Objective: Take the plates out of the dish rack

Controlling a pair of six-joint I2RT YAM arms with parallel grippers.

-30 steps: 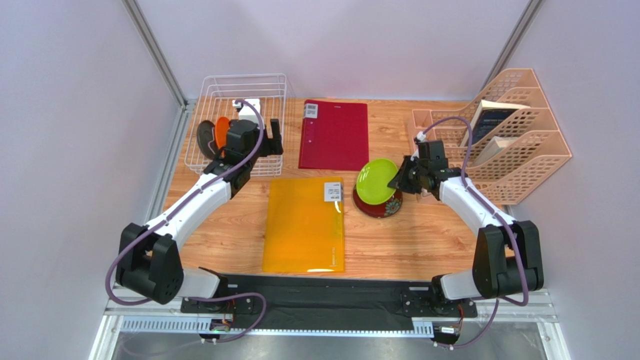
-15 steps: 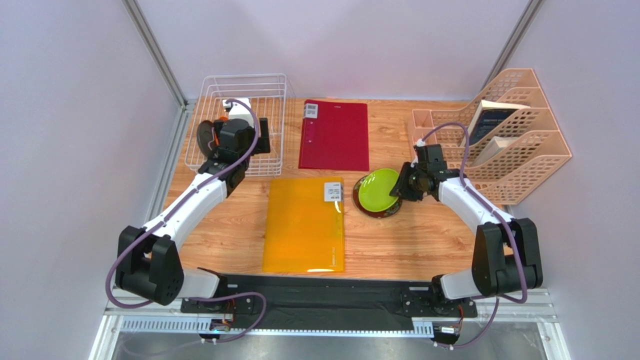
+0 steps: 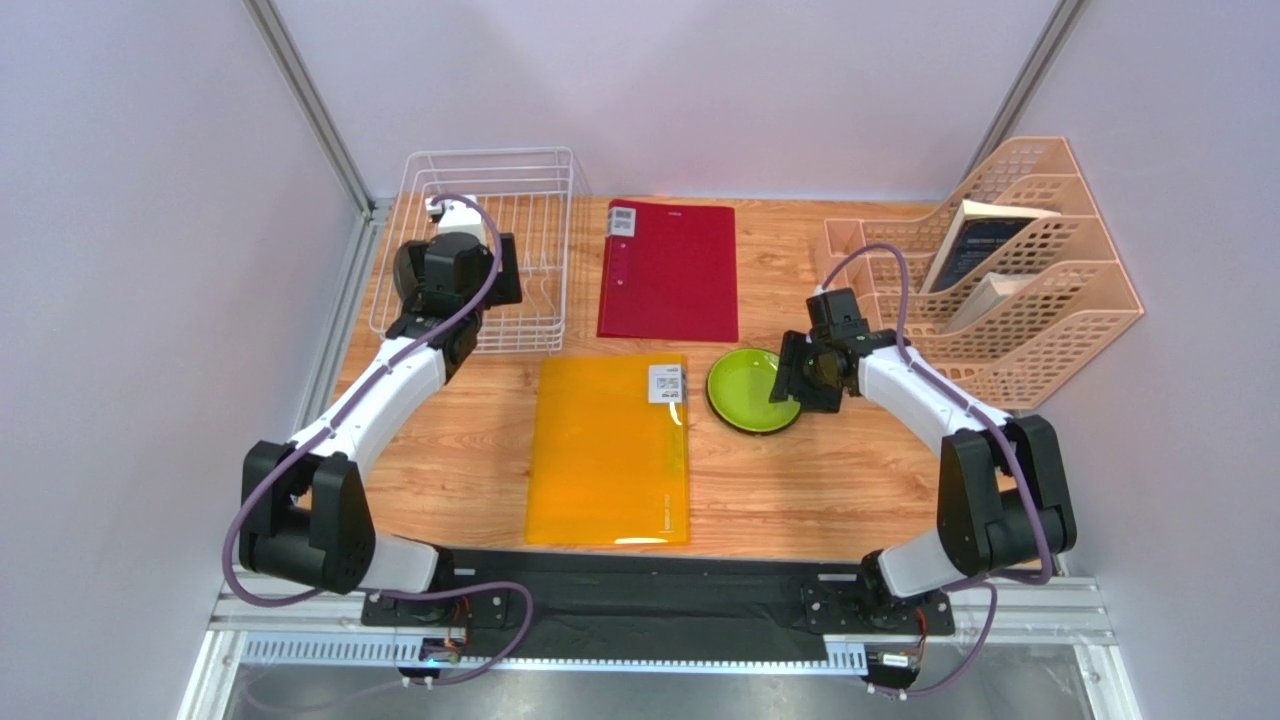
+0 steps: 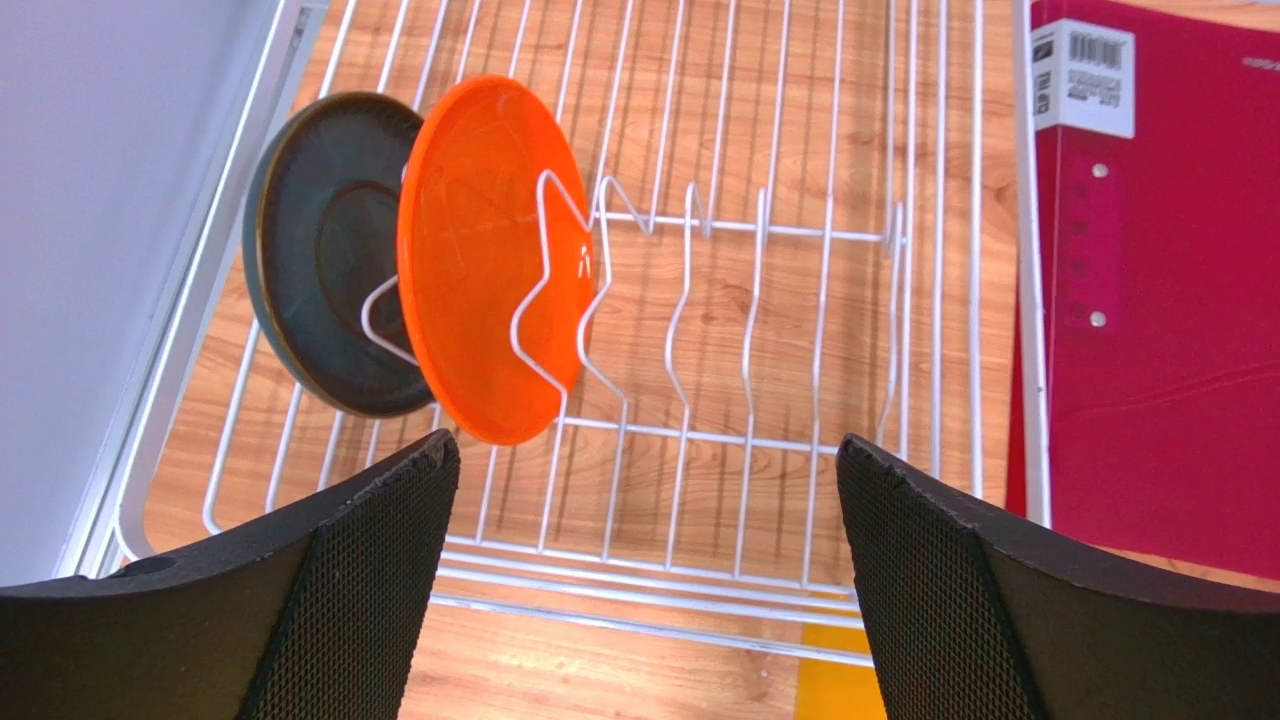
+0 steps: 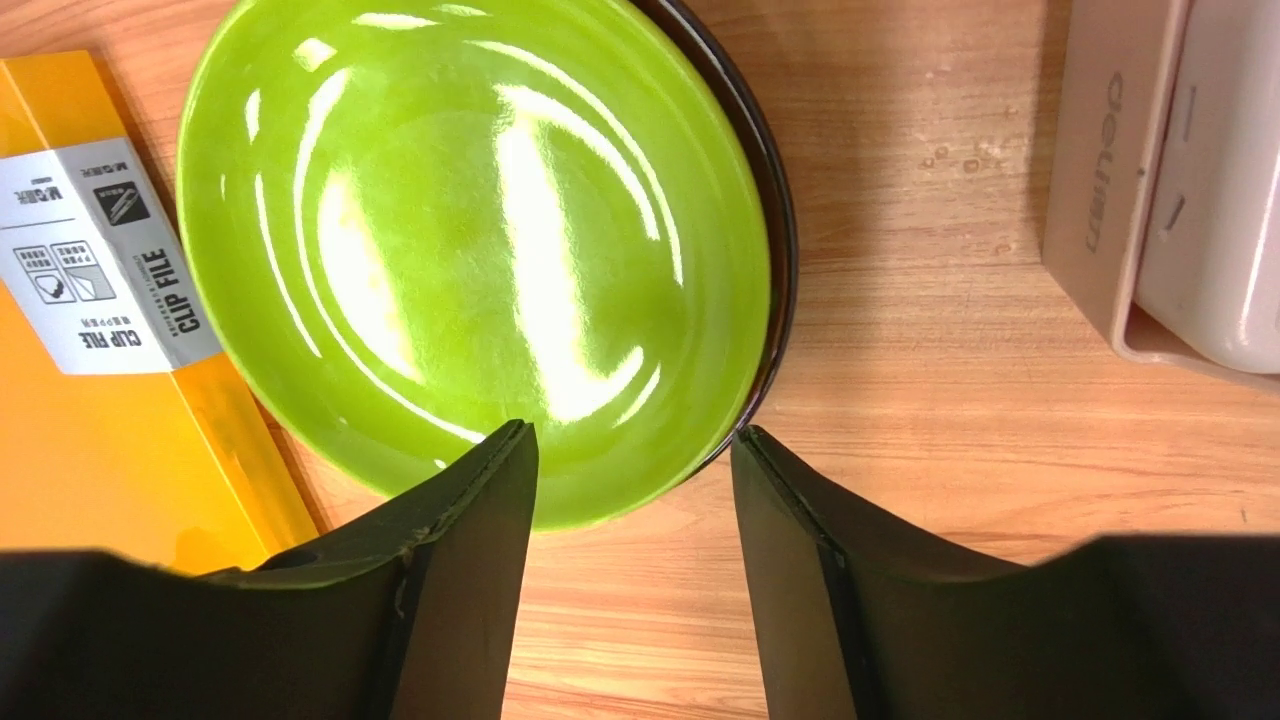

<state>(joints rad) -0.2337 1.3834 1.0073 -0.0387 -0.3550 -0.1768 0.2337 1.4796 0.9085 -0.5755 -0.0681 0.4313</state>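
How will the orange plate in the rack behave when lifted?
Probably stiff: the orange plate stands on edge in the dish rack, unbent. Its smooth face may slip in a grip. Being round, it could roll.

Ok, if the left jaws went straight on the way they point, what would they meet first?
Probably the dish rack: its near rim wires and empty tines lie dead ahead. The orange plate stands off to the left; depth is unclear.
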